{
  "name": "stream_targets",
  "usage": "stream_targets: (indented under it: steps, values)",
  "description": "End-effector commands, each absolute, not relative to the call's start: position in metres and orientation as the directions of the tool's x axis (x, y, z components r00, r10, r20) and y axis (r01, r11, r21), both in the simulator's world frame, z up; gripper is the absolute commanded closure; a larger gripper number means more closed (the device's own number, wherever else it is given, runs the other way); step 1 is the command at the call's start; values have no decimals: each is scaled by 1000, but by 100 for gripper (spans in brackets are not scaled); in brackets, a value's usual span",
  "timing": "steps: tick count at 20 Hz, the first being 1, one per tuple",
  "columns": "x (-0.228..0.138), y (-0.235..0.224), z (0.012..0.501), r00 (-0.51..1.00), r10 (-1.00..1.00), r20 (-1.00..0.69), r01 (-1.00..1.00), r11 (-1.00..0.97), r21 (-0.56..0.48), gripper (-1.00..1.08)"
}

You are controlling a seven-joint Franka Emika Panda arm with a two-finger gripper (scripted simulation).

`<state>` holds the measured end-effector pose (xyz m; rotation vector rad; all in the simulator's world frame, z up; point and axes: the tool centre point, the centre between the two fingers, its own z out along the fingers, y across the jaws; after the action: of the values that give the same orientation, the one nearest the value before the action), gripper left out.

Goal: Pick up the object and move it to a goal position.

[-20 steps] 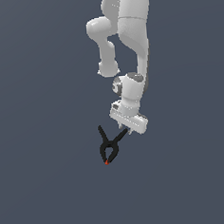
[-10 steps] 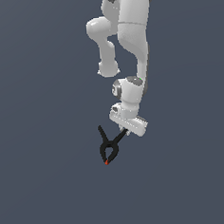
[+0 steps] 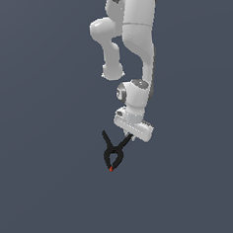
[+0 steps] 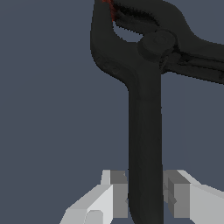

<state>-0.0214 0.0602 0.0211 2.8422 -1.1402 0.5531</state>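
Note:
The object, a small black spring clamp with a tiny red tip, lies on the ground at the end of the white arm in the exterior view. One thin handle runs up into my gripper, the other splays toward the exterior view's left. In the wrist view the clamp fills the picture, and my gripper is shut on its handle, with a grey finger pad pressed against each side. The red tip points away from the wrist.
Only a plain dark grey-blue ground surrounds the arm. No table, container or goal marker shows in either view.
The arm and the clamp have hardly moved. The grip on the handle is unchanged.

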Motion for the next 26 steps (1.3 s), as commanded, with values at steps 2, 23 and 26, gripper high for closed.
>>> stream_targets:
  steps: [2, 23, 26]
  values:
    - [-21, 61, 25, 669, -664, 335, -674, -731, -104, 108]
    - [-28, 81, 171, 667, -668, 329, -677, -728, -106, 108]
    - [-29, 85, 200, 667, -668, 329, -677, -728, -105, 108]
